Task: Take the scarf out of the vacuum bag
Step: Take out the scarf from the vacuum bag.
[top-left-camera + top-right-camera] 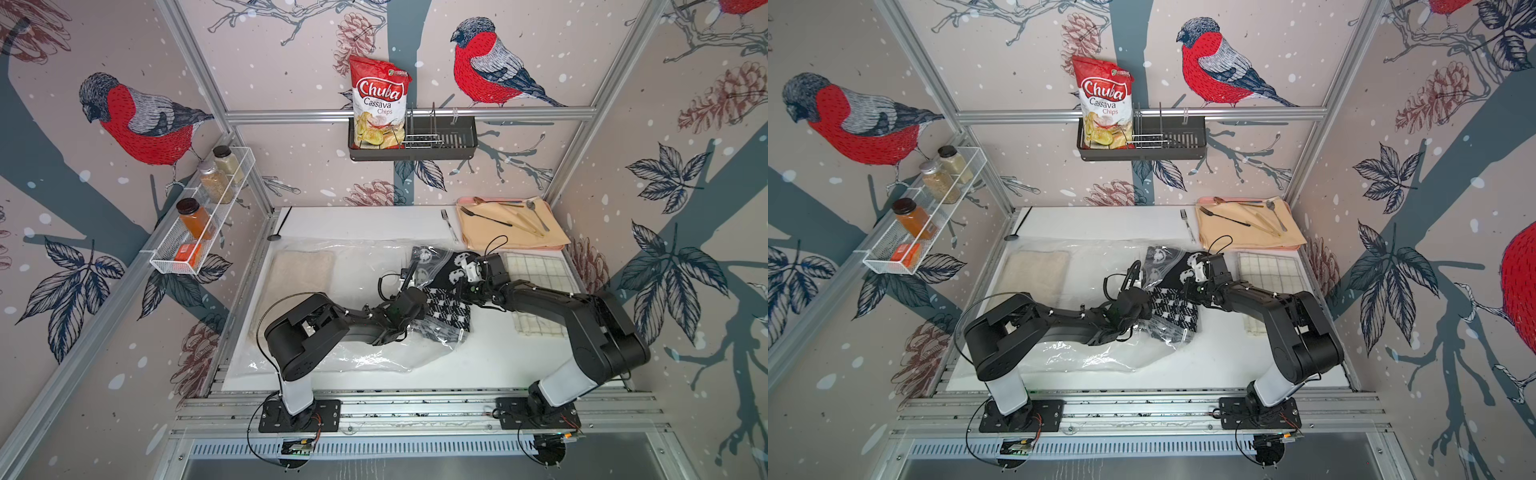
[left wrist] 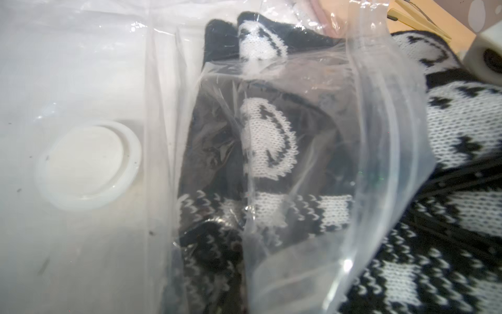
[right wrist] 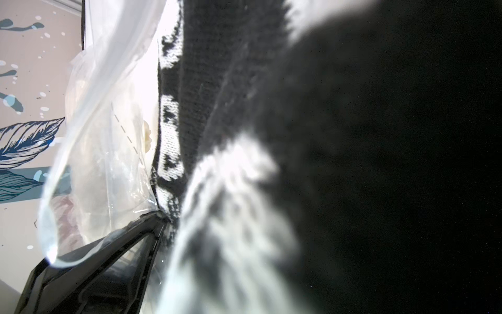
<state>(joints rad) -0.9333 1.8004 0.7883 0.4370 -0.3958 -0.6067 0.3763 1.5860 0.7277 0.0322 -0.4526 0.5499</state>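
Walls papered with bullfinches and pine cones close in a white tabletop (image 1: 490,357). Most of that surface is taken up by the vacuum bag (image 1: 361,266), which lies flat and crinkled with its open mouth turned toward the right gripper's fingers. A folded beige towel (image 1: 299,286) lies inside it, at the end farthest from both sets of fingers. The scarf (image 1: 451,307), a black-and-white knit, sits at the mouth, partly under the clear film and partly past the rim. Its long axis runs roughly from the near table edge toward the back wall, alongside the rim rather than out through it. Its far end is bunched beneath the right fingers.

The left gripper (image 1: 407,272) has its jaws fully closed. The zip rim (image 2: 375,136) arches up off the knit, so I judge that the gripper pinches the bag's upper lip, lifting it so the cloth can slide out without dragging. The right gripper (image 1: 462,272) looks clamped on the scarf's far end just outside the rim, and knit fills its wrist view. From there it is placed to pull the scarf away from the bag. The white valve cap (image 2: 89,165) lies just to the bag side of the left fingers.
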